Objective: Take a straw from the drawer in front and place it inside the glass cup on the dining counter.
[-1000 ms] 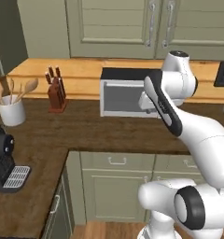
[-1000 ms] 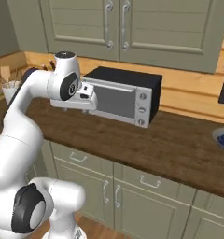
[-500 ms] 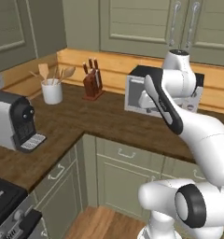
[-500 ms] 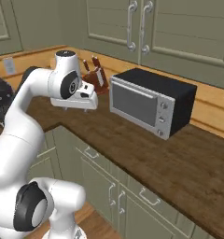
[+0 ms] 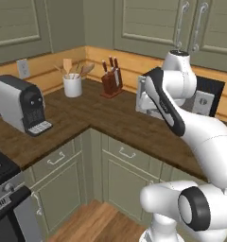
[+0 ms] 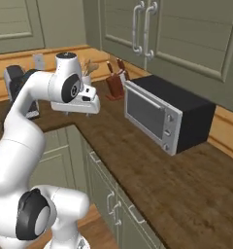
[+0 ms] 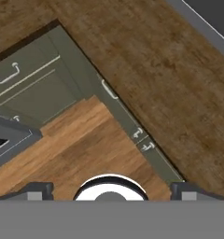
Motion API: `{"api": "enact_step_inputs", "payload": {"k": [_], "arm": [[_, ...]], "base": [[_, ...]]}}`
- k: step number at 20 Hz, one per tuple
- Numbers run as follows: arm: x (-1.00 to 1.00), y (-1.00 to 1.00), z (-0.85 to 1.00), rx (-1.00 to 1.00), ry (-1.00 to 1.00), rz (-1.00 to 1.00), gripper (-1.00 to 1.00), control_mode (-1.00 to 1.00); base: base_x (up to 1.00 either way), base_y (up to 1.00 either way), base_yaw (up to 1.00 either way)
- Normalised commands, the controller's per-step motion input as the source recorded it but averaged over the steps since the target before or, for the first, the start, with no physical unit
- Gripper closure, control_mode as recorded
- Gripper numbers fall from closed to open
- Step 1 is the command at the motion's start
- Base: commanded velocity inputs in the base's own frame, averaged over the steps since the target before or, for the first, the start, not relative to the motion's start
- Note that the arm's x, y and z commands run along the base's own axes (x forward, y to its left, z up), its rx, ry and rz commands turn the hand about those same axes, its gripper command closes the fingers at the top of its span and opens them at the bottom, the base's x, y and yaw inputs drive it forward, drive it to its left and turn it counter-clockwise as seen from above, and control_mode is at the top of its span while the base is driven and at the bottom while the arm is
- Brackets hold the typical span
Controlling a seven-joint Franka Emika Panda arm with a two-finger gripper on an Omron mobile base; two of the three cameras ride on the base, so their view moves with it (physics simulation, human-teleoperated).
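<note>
No straw could be made out, so its long axis and heading could not be told. The drawers [image 5: 55, 159] under the table [image 5: 110, 123] were all shut, hiding whatever they held. From the hand view, more shut drawer fronts [image 7: 20, 77] ran along both legs of the table's corner, above the wood floor [image 7: 81, 144].

On the table, a white crock [image 5: 72, 86] held wooden utensils standing upright and fanned out. Just beside it a knife block [image 5: 110, 81] held dark-handled knives, handles up. The oven [image 6: 162, 114] stood farther along the wall with its door shut. A coffee machine [image 5: 21, 104] sat on the other leg of the table, well apart from the crock.

The jaws were spread wide and empty, with the two tips far apart at the bottom of the hand view. They pointed down past the table's edge. The arm [image 6: 26, 112] held them over the floor.

Compared with a second earlier, the whole scene had shifted because the base had moved, not the things. The oven had slid from straight ahead toward the right. The crock and knife block had come from the left edge toward the middle, and a stove [image 5: 4, 189] had entered at lower left. The jaws had stayed spread.
</note>
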Motion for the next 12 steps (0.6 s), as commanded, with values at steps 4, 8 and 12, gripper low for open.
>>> {"api": "enact_step_inputs", "payload": {"k": [4, 8, 12], "arm": [[0.0, 0.0, 0.0, 0.0, 0.0, 0.0, -1.0, 1.0], [0.0, 0.0, 0.0, 0.0, 0.0, 0.0, -1.0, 1.0], [0.0, 0.0, 0.0, 0.0, 0.0, 0.0, -1.0, 1.0]], "base": [[0.0, -0.62, 0.44], [0.0, -0.74, 0.46], [0.0, -0.74, 0.42]]}}
